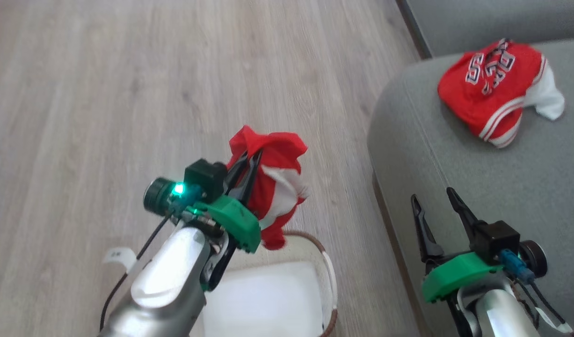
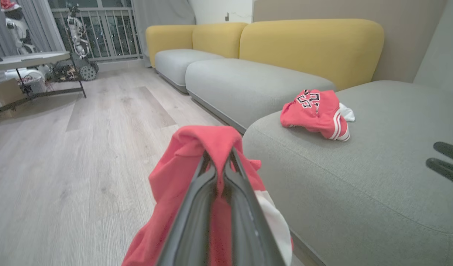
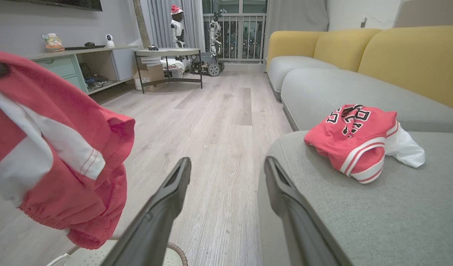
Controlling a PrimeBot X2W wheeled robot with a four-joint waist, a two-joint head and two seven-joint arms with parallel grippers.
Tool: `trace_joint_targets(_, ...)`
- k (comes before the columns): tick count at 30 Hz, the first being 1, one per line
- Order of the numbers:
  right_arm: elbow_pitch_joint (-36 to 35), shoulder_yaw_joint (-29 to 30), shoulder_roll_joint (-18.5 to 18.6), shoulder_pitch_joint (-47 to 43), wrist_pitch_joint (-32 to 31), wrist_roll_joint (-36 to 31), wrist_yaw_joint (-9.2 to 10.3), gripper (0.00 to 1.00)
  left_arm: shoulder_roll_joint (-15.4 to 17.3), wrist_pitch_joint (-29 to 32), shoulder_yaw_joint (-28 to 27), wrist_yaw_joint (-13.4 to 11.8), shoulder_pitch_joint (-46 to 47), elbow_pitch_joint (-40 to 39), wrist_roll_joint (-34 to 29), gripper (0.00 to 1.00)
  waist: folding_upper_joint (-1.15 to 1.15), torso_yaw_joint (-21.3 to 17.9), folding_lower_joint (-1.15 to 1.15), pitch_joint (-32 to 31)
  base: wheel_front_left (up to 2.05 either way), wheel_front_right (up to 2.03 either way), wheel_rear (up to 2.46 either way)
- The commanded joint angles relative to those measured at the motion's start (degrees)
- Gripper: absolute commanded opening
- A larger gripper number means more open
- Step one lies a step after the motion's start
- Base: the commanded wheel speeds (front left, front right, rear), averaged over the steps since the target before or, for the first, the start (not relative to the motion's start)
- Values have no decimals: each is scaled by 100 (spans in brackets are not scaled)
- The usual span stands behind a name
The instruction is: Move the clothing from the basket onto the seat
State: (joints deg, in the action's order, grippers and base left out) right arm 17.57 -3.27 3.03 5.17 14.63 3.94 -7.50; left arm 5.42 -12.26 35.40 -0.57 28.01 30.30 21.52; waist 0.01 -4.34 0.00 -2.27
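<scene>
My left gripper (image 1: 250, 157) (image 2: 218, 159) is shut on a red jersey (image 1: 275, 187) (image 2: 182, 184) (image 3: 52, 155) with white panels, which hangs in the air above the basket (image 1: 326, 267) (image 3: 174, 255). The basket's white bottom shows bare beneath it. A second red jersey (image 1: 497, 89) (image 2: 316, 112) (image 3: 353, 138) with black-and-white numerals lies crumpled on the grey-green seat (image 1: 455, 154) (image 2: 377, 177) (image 3: 377, 207). To the right of the basket, my right gripper (image 1: 434, 196) (image 3: 226, 166) stands open over the seat's near edge, with nothing between its fingers.
Pale wood floor (image 1: 127, 93) stretches to the left of the seat. More grey sofa cushions (image 2: 248, 81) with yellow backrests (image 2: 311, 48) stand further off. A low round table (image 3: 167, 55), a sideboard (image 3: 64, 66) and small robot figures (image 3: 178, 26) stand at the room's far end.
</scene>
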Motion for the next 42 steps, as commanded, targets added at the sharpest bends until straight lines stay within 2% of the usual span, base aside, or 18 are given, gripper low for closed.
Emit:
trace_joint_targets(1, -157, -154, -15, 152, 37, -22, 1, 100, 74, 10, -212, -11, 434, -279, 42, 0, -1, 106, 0, -214, 0, 0, 0)
trace_joint_targets(7, -129, -421, -15, 170, 37, 54, 1, 100, -36, 153, -138, -34, 696, -584, 86, 0, -1, 196, 0, -410, 0, 0, 0)
trace_joint_targets(20, 48, -1727, -15, 646, 37, 611, 1, 100, -193, 255, 115, -76, 1063, -649, 202, 0, -1, 301, 0, -480, 0, 0, 0)
trace_joint_targets(34, 999, -2446, -15, 1769, 37, 747, 1, 100, -240, 169, 436, -100, 1217, -527, 346, 0, -1, 532, 0, -410, 0, 0, 0)
trace_joint_targets(35, 1111, -2576, -15, 1835, 37, 800, 1, 91, -242, 163, 456, -104, 1208, -532, 371, 0, -1, 556, 0, -411, 0, 0, 0)
trace_joint_targets(36, 1180, -2649, -15, 1905, 37, 856, 1, 54, -244, 159, 476, -110, 1197, -535, 393, 0, -1, 577, 0, -408, 0, 0, 0)
trace_joint_targets(37, 1226, -2684, -15, 1964, 37, 916, 1, 34, -245, 156, 493, -119, 1185, -534, 411, 0, -1, 593, 0, -404, 0, 0, 0)
trace_joint_targets(38, 1268, -2706, -15, 2011, 37, 970, 1, 7, -245, 155, 509, -129, 1176, -532, 426, 0, -1, 608, 0, -397, 0, 0, 0)
trace_joint_targets(39, 1302, -2715, -15, 2052, 37, 1015, 1, 0, -246, 151, 520, -141, 1167, -528, 437, 0, -1, 621, 0, -390, 0, 0, 0)
trace_joint_targets(42, 1349, -2703, -15, 2135, 37, 1083, 1, 0, -247, 135, 527, -175, 1147, -507, 472, 0, -1, 650, 0, -368, 0, 0, 0)
